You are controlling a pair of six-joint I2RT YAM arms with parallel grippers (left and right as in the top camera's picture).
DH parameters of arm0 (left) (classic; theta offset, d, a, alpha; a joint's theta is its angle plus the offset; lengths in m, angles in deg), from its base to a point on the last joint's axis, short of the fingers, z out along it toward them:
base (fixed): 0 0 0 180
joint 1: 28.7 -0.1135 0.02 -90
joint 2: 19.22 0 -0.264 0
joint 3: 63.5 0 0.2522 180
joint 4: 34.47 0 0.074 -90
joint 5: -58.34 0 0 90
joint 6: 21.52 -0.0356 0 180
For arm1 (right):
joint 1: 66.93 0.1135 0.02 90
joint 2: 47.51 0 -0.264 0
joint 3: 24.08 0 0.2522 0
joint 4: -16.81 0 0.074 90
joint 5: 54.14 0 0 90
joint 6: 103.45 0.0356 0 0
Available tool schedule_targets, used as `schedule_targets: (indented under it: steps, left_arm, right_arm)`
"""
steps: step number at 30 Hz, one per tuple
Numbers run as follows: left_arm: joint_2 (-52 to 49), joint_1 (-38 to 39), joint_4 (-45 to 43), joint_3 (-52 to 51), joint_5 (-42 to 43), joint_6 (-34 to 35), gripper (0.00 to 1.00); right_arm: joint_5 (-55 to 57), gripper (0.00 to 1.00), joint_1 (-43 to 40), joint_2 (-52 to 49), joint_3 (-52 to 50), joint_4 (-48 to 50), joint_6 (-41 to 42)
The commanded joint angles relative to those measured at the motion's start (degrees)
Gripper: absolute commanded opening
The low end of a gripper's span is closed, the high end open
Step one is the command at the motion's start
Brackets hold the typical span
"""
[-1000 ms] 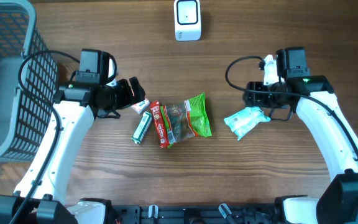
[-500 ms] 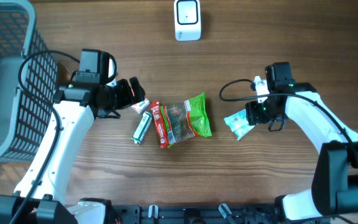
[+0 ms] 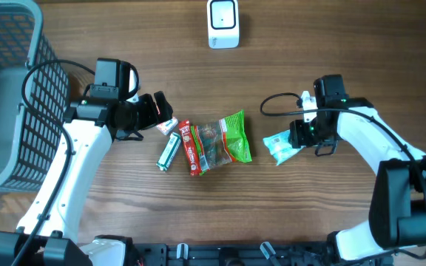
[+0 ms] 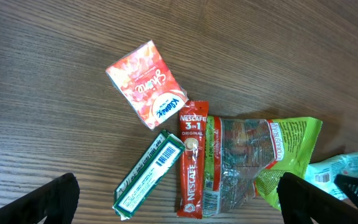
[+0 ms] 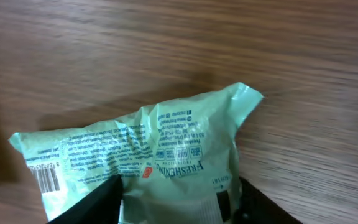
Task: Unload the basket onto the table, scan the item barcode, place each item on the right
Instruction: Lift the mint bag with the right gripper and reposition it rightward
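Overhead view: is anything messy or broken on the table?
Nothing looks spilled or torn. The snacks just lie crooked: the red coffee stick sits right against the green snack bag, the small green box slants beside them, and the mint packet lies apart, under the right tool.

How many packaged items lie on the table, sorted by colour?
Red: 2 (tissue pack, coffee stick)
Green: 2 (slim box, snack bag)
Pale teal: 1 (wipes packet)
Total: 5
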Motion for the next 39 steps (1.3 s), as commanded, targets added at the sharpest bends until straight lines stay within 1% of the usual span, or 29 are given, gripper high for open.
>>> schedule_targets:
  steps: [1, 5, 11, 14, 16, 18, 22, 26, 30, 33, 34, 38, 39]
  left_arm:
    - [-0.1, 0.1, 0.0, 0.4, 0.5, -0.7, 1.00]
    - [-0.1, 0.1, 0.0, 0.4, 0.5, -0.7, 1.00]
    - [-0.1, 0.1, 0.0, 0.4, 0.5, -0.7, 1.00]
    - [-0.1, 0.1, 0.0, 0.4, 0.5, -0.7, 1.00]
    - [-0.1, 0.1, 0.0, 0.4, 0.5, -0.7, 1.00]
    - [-0.1, 0.1, 0.0, 0.4, 0.5, -0.7, 1.00]
    - [-0.1, 0.1, 0.0, 0.4, 0.5, -0.7, 1.00]
    - [-0.1, 0.1, 0.0, 0.4, 0.5, -0.7, 1.00]
    - [-0.1, 0.1, 0.0, 0.4, 0.5, -0.7, 1.00]
    - [-0.1, 0.1, 0.0, 0.4, 0.5, -0.7, 1.00]
    - [-0.1, 0.1, 0.0, 0.4, 0.5, -0.7, 1.00]
    - [-0.1, 0.1, 0.0, 0.4, 0.5, -0.7, 1.00]
    - [-0.1, 0.1, 0.0, 0.4, 0.5, -0.7, 1.00]
  right_arm:
    - [-7.7, 0.52, 0.2, -1.3, 0.7, -1.9, 1.1]
    - [-8.9, 0.52, 0.2, 0.2, 5.4, -7.3, 1.9]
    - [-9.3, 0.54, 0.2, 2.0, 6.6, -8.6, 2.0]
    - [-6.6, 0.55, 0.2, 2.0, 6.1, -9.1, 1.9]
    - [-2.8, 0.59, 0.2, 1.9, 5.5, -7.5, 2.1]
    - [-1.9, 0.65, 0.2, 1.9, 4.7, -6.1, 2.2]
    - [-1.1, 0.68, 0.2, 1.9, 3.1, -5.9, 5.6]
    - [-1.2, 0.68, 0.2, 1.9, -0.8, -5.2, 8.4]
    - [-6.6, 0.67, 0.2, 1.9, -4.2, -4.5, 8.4]
    - [-7.8, 0.66, 0.2, 1.9, -4.4, -4.7, 8.1]
    - [-7.8, 0.64, 0.2, 1.9, -4.4, -4.5, 8.1]
    - [-7.8, 0.58, 0.2, 1.9, -4.4, -3.2, 8.1]
    - [-7.8, 0.51, 0.2, 1.9, -4.4, -3.1, 8.1]
